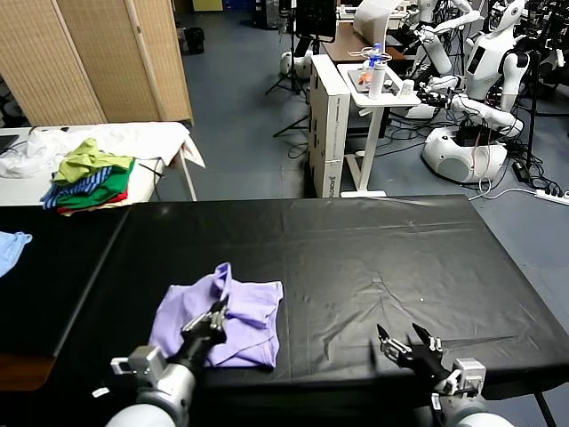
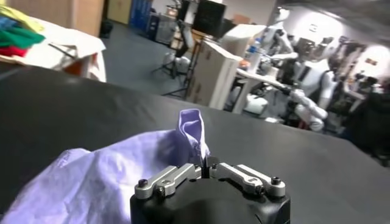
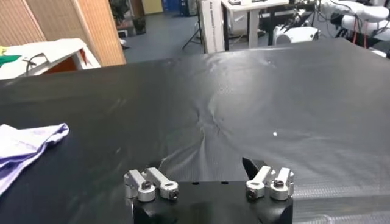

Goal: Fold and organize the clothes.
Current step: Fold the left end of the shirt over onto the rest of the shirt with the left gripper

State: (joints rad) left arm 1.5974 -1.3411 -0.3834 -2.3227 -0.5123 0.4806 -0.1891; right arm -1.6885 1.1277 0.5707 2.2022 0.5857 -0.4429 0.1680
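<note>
The clothes are one pale lavender T-shirt (image 1: 244, 307), lying crumpled in a rough rectangle on the black table (image 1: 373, 258) at the front left. My left gripper (image 1: 214, 318) is over its middle and shut on a pinch of the fabric. In the left wrist view the jaws (image 2: 206, 164) are closed with a raised fold of the shirt (image 2: 192, 126) standing up from between them. My right gripper (image 1: 408, 342) hovers open and empty near the table's front edge, well right of the shirt. In the right wrist view the gripper (image 3: 203, 165) has only bare cloth-covered table before it, and the shirt's edge (image 3: 27, 141) shows at the left.
A heap of green, striped and red garments (image 1: 91, 174) sits on a white table at the back left. A light blue garment (image 1: 11, 247) lies at the far left edge. Beyond the table stand a white desk (image 1: 369, 93) and other robots (image 1: 484, 84).
</note>
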